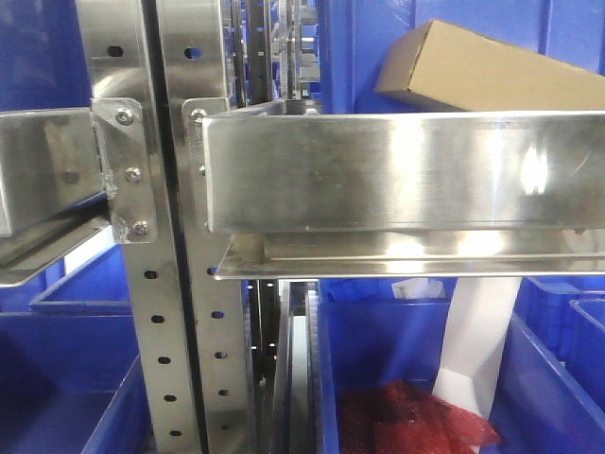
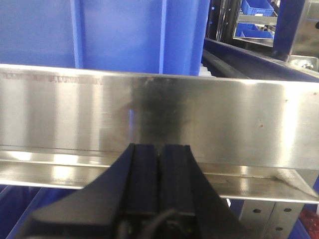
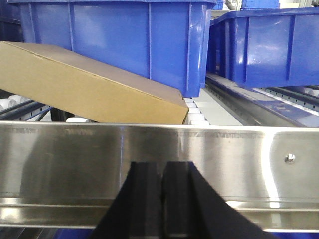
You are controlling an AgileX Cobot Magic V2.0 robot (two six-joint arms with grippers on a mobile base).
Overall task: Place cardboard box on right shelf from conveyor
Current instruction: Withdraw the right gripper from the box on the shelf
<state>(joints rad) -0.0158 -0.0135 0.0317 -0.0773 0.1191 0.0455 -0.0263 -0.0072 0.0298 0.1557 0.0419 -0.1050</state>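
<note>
The cardboard box (image 3: 84, 84) lies tilted at the upper left of the right wrist frame, behind the steel lip of the right shelf (image 3: 224, 159), resting on white rollers (image 3: 197, 112) against a blue bin (image 3: 129, 45). The right gripper (image 3: 162, 199) and the left gripper (image 2: 160, 184) sit bottom centre, fingers pressed together, holding nothing.
</note>
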